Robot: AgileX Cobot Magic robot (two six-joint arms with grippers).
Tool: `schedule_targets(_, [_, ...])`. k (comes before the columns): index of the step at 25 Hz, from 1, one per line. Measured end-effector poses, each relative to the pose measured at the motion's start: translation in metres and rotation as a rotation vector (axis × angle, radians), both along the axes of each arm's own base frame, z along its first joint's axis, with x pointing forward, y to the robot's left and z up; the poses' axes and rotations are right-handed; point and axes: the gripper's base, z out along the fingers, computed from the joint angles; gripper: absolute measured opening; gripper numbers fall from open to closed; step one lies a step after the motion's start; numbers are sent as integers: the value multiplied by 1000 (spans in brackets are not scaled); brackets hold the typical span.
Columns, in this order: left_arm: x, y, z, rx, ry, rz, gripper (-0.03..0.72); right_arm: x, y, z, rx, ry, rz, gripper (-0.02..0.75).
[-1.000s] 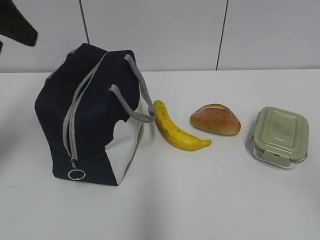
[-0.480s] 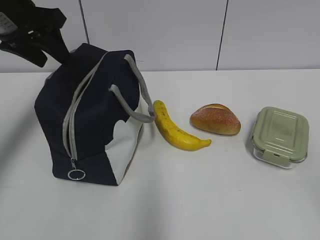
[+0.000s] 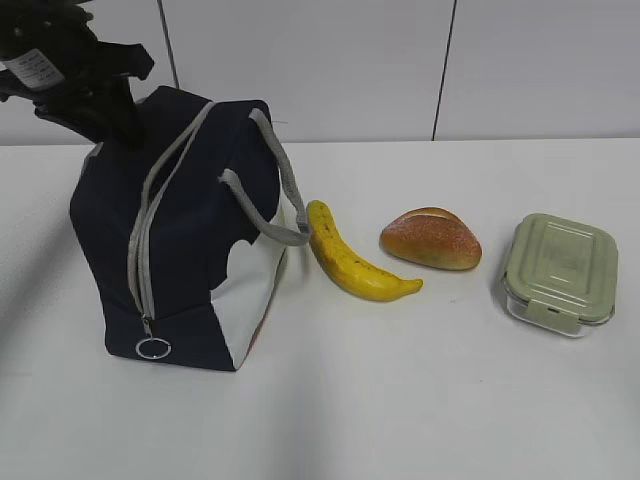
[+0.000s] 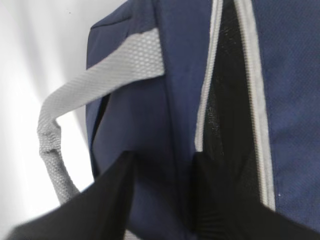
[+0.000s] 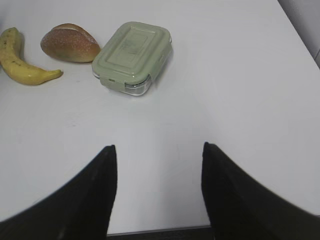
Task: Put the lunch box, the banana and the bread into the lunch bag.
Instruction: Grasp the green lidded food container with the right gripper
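I see my left end effector (image 3: 118, 128) at the upper left, closing astride the bag (image 3: 185, 230) top by its zipper (image 4: 206, 95). My right end effector (image 5: 157, 190) hangs open over bare worktop (image 5: 240, 100); banana (image 3: 352, 258), bread (image 3: 431, 239) and box (image 3: 558, 272) lie right of the bag.

Bright, even light across all three views, with soft shadows only.

The white table (image 3: 420, 400) carries faint, diffuse shadows beside the dark navy fabric lunch bag (image 3: 190, 240) and under the curved yellow banana (image 3: 352, 262). In the left wrist view the bag's weave is softly blurred and the table beside it washes out to glare. The black fingers (image 5: 85, 200) in the right wrist view are out of focus.
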Motion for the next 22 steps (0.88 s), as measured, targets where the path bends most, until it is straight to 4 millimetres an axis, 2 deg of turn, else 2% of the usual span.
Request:
schedule_targets(4, [0,-2,0,-22,3,1,50,0,0,0,0,0,0,404])
schedule_targets(6, [0,-3,0,-33,7,1,5,0,0,0,0,0,0,404])
schedule_targets(22, [-1,-9,0,-111,37,1,-3,0,0,0,0,0,0,404])
